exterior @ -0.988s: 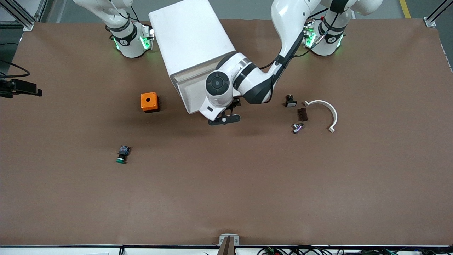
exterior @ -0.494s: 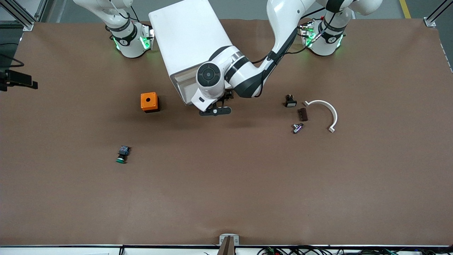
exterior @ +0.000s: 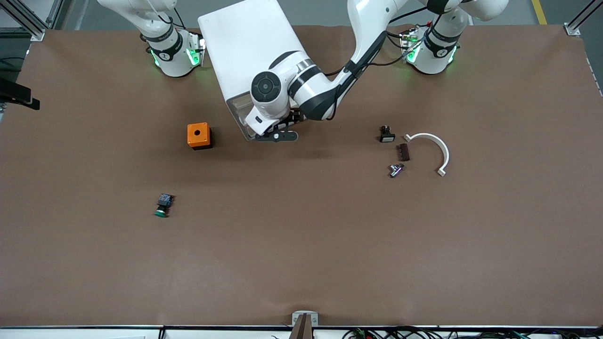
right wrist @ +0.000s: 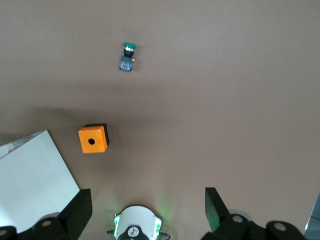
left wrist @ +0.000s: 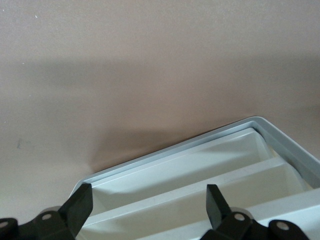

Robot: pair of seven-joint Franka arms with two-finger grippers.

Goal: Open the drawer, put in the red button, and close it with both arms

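1. Sitting pulled out a bit from the white cabinet, the drawer shows its pale rim and long inner dividers in the left wrist view. No red button turns up in any view, so I can't say where it is.
2. Left end effector hangs right over the drawer's front edge, fingers spread wide and holding nothing.
3. Right end effector is up high over the right arm's base beside the cabinet, also wide open and empty. That arm is slowly rising.
4. Orange box with a hole on top sits on the worktop beside the cabinet, toward the right arm's end.
5. Green-capped button lies on its side, nearer the front camera than the cabinet.
6. Toward the left arm's end from the cabinet there's a little cluster: a small black part, a dark brown block, a silvery fitting and a white curved piece.
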